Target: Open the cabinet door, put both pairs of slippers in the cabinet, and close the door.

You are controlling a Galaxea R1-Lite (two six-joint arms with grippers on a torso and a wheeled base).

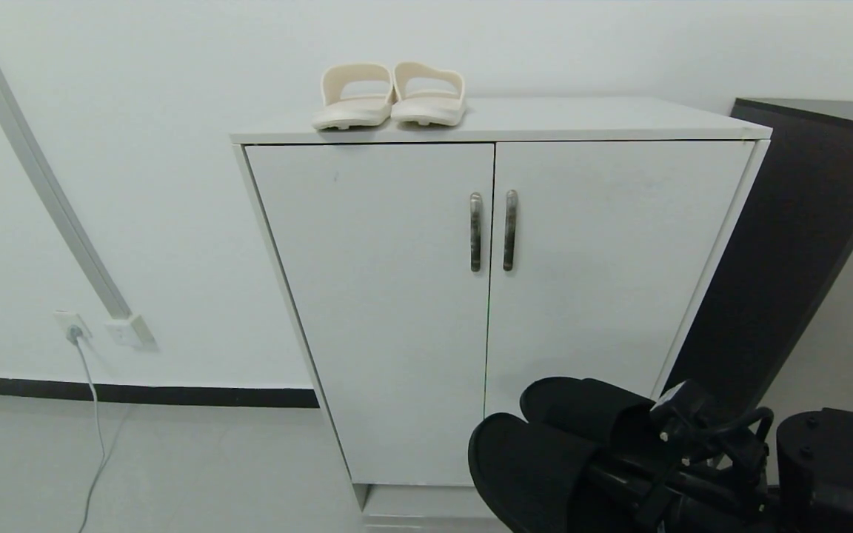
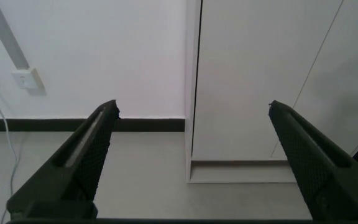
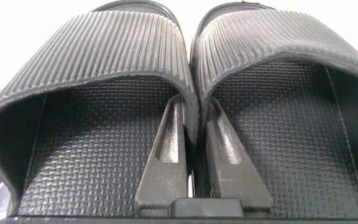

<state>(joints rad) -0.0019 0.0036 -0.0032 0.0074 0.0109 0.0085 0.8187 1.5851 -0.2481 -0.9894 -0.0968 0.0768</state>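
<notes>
A white two-door cabinet (image 1: 382,311) stands against the wall with both doors shut; two metal handles (image 1: 476,232) sit side by side at the middle. A cream pair of slippers (image 1: 389,96) rests on its top near the left. Low in front of the right door, my right gripper (image 3: 194,155) is shut on a black pair of slippers (image 1: 552,444), its fingers (image 3: 166,155) pinching the two inner straps together. My left gripper (image 2: 191,118) hangs open and empty well above the floor, facing the cabinet's (image 2: 253,81) lower left corner.
A dark cabinet (image 1: 804,244) stands right of the white one. On the wall at the left are a slanted cable duct (image 1: 34,163), a socket (image 1: 71,326) and a cord (image 1: 97,437) trailing to the grey floor, with open floor there.
</notes>
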